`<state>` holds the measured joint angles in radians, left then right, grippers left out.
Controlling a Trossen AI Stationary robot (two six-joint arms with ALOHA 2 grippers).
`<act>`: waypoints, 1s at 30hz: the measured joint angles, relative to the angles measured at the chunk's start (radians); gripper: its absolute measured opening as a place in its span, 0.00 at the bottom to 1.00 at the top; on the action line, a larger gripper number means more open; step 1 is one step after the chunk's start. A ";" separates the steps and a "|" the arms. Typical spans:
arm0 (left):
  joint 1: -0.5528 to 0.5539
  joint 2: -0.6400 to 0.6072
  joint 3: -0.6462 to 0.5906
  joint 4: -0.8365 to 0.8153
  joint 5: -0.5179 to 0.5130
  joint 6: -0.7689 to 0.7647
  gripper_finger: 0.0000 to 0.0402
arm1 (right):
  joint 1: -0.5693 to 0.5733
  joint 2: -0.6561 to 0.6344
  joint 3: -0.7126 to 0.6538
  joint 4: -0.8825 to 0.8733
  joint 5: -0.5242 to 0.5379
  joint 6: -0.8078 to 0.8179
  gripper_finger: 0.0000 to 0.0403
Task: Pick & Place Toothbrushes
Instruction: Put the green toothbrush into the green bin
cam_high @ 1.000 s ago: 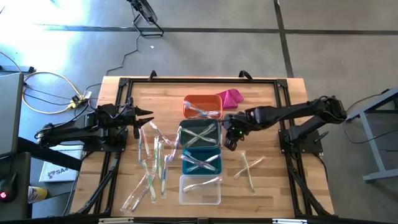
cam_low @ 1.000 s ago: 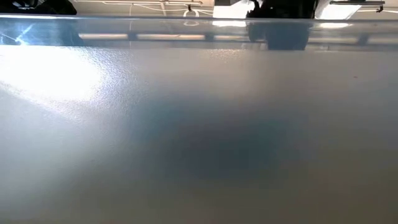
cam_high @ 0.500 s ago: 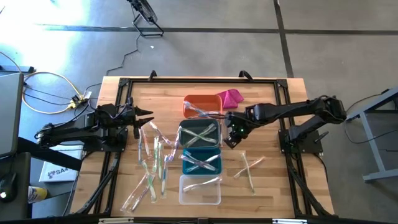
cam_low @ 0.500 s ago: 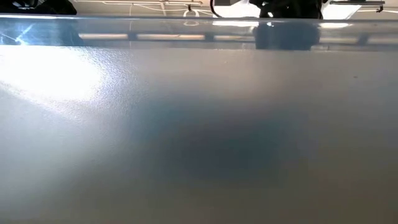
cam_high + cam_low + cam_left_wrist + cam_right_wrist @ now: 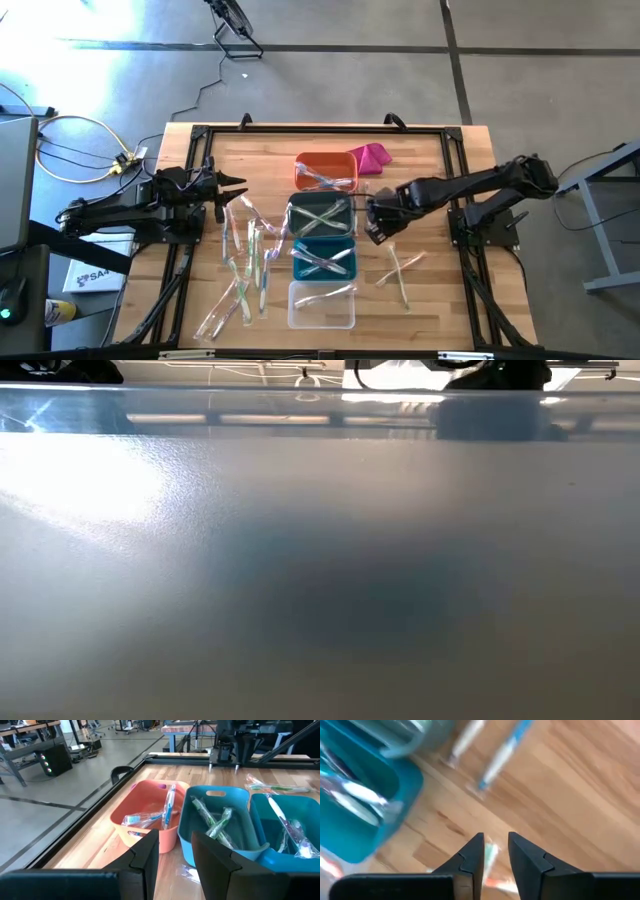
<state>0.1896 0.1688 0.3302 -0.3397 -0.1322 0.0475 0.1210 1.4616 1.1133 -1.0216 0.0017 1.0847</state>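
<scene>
Blurring toothbrushes (image 5: 501,754) past R gripper (image 5: 495,851)

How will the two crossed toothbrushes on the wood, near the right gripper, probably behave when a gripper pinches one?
The crossed toothbrushes lie flat and thin, so a finger may slide over rather than under. Their clear glossy wrappers look slippery and may crinkle or slip. Because one rests across the other, lifting either with the right gripper probably drags its neighbour.

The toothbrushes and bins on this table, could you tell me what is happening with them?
The robot is sorting wrapped toothbrushes into a row of bins. The right gripper hangs empty, fingers apart, beside the bins, near a few loose toothbrushes. The left gripper waits open by the bigger pile. Every bin already holds some.
</scene>
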 joint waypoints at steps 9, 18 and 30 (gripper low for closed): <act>0.000 0.000 0.000 0.001 0.000 0.022 0.28 | 0.080 0.000 0.000 -0.027 0.020 0.180 0.39; 0.000 0.000 0.000 0.001 0.000 0.029 0.28 | 0.161 0.000 0.000 -0.026 0.086 0.375 0.41; 0.000 0.000 0.000 0.001 0.000 0.030 0.28 | 0.199 0.002 -0.148 0.082 0.035 0.482 0.41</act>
<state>0.1896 0.1688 0.3302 -0.3389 -0.1322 0.0776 0.3199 1.4631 0.9653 -0.9395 0.0370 1.5663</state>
